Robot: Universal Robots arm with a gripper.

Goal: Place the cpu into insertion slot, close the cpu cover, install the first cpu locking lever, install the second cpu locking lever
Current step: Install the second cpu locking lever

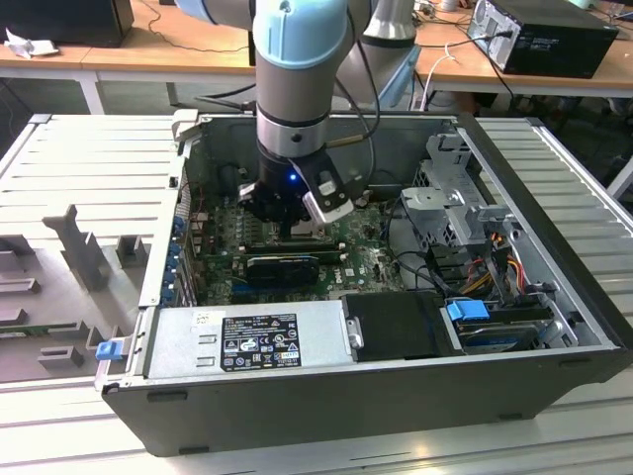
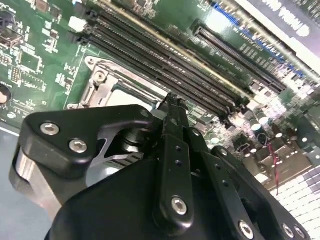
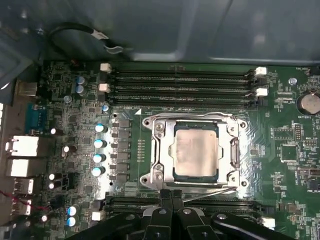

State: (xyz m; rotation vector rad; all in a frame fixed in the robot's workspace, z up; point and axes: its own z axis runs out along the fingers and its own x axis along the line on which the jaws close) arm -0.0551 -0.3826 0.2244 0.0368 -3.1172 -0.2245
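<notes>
First wrist view looks straight down on the green motherboard [image 3: 280, 125], and the small flat square cpu with its dull silvery-grey metal top [image 3: 195, 150] already lies seated in the square dark insertion slot with the grey metal rim [image 3: 150, 150], about midway across the board, between the two banks of long black memory slots [image 3: 180, 82]. The thin silver-grey cpu cover with its square central cut-out [image 3: 234, 145] lies flat around the chip. The black gripper [image 3: 171, 197] has its fingers pressed together with nothing between them, the tips right at the socket edge nearest the wrist, where a thin wire lever [image 3: 210, 194] runs along that side.

To my eye the chip is light, stiff and fragile underneath, best held only by its edges. The cover is thin springy sheet metal; the lever looks a slim, slippery rod, best pushed near its free end. In the exterior view the arm hangs inside the open grey computer case [image 1: 554, 198].
</notes>
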